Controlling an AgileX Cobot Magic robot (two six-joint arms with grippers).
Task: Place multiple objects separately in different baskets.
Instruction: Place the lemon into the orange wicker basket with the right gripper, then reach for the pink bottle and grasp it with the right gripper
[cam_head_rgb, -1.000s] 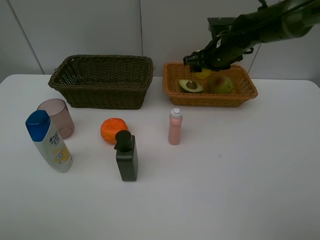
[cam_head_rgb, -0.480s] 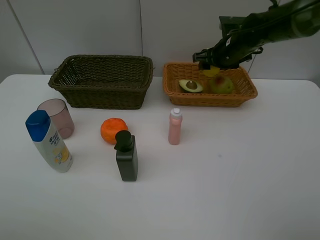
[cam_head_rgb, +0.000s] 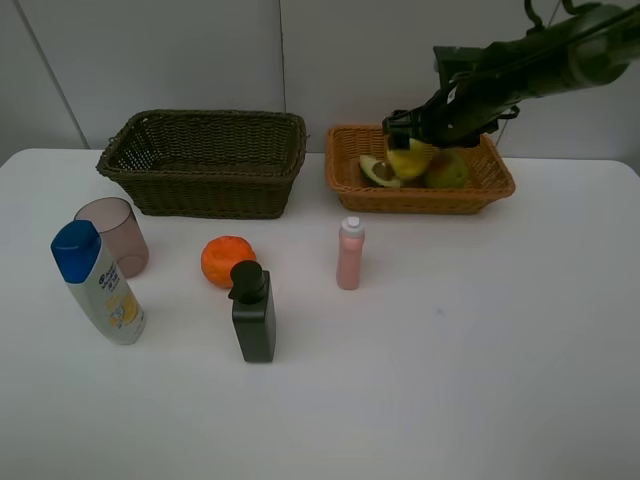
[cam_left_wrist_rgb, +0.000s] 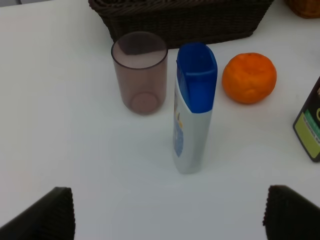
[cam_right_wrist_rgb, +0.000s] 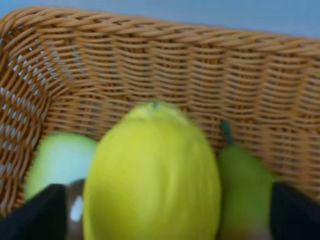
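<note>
Yellow was seen in the light orange-tan basket: the lemon sat between the halved avocado and the green-red pear, just beneath the right gripper; whether it rested on them could not be told, its outline being blurred in the right wrist view. Its long axis was set crosswise to the line between the two fingertips; its nubbed end was pointed at the basket's woven wall. The jaws were spread wider than the fruit, a gap being visible at either side, so nothing was gripped. The left gripper was held over the table, jaws wide and empty, near the white blue-capped bottle; that bottle stood upright, its long axis vertical, between the translucent mauve cup and the orange.
</note>
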